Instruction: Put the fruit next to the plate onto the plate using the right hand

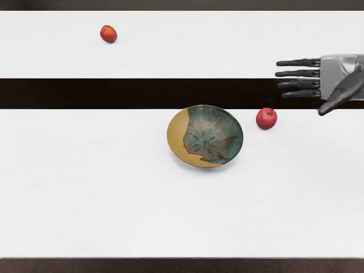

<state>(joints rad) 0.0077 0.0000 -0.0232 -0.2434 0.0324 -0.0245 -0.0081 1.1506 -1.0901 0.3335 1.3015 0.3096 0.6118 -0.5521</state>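
A red apple (pixel 266 118) lies on the white table just right of a round plate (pixel 177 136) with a yellow rim and a green-teal pattern. Apple and plate stand a small gap apart. My right hand (pixel 304 79) comes in from the right edge, up and to the right of the apple, above the dark gap between the tables. Its fingers (pixel 296 62) are stretched out flat toward the left and hold nothing. The thumb hangs down at the right. The left arm is out of view.
A second red-orange fruit (pixel 108 34) lies far off on the rear white surface at the upper left. A dark gap (pixel 114 94) runs across between the rear and front surfaces. The table's front edge (pixel 182 257) is at the bottom.
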